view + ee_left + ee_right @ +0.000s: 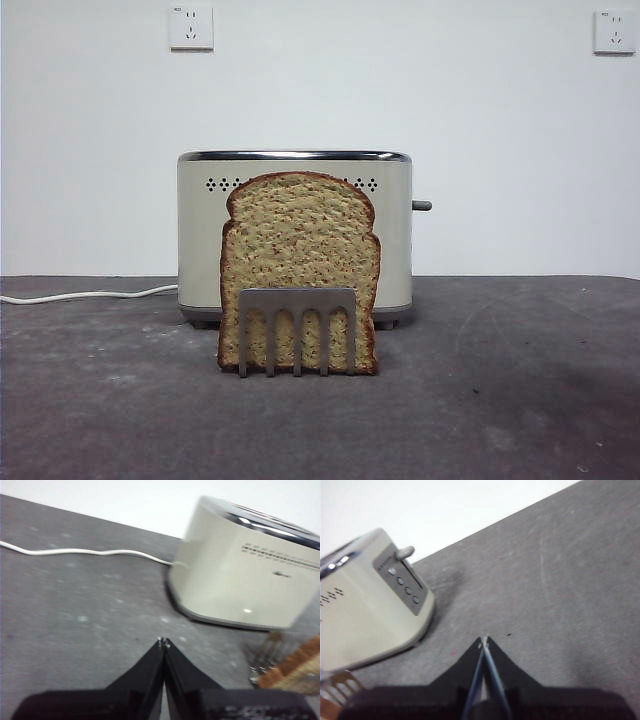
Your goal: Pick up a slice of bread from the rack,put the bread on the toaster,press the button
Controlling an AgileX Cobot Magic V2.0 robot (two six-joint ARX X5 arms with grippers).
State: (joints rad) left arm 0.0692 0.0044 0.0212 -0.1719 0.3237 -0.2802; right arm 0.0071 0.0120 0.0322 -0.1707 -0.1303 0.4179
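Note:
The slice of bread (298, 250) stands upright in the metal rack (297, 305), in front of the cream toaster (395, 230). The dark button (422, 205) sticks out of the toaster's right side; it also shows in the right wrist view (405, 552). My left gripper (163, 642) is shut and empty above the table, left of the toaster (235, 575), with the bread (295, 667) and rack (262, 655) off to its side. My right gripper (484, 641) is shut and empty above the table, right of the toaster (360, 610). Neither gripper shows in the front view.
A white cord (90, 294) runs from the toaster's left side across the dark grey table (500, 400); it also shows in the left wrist view (85, 551). Two white wall sockets (191, 27) (614, 31) sit high on the back wall.

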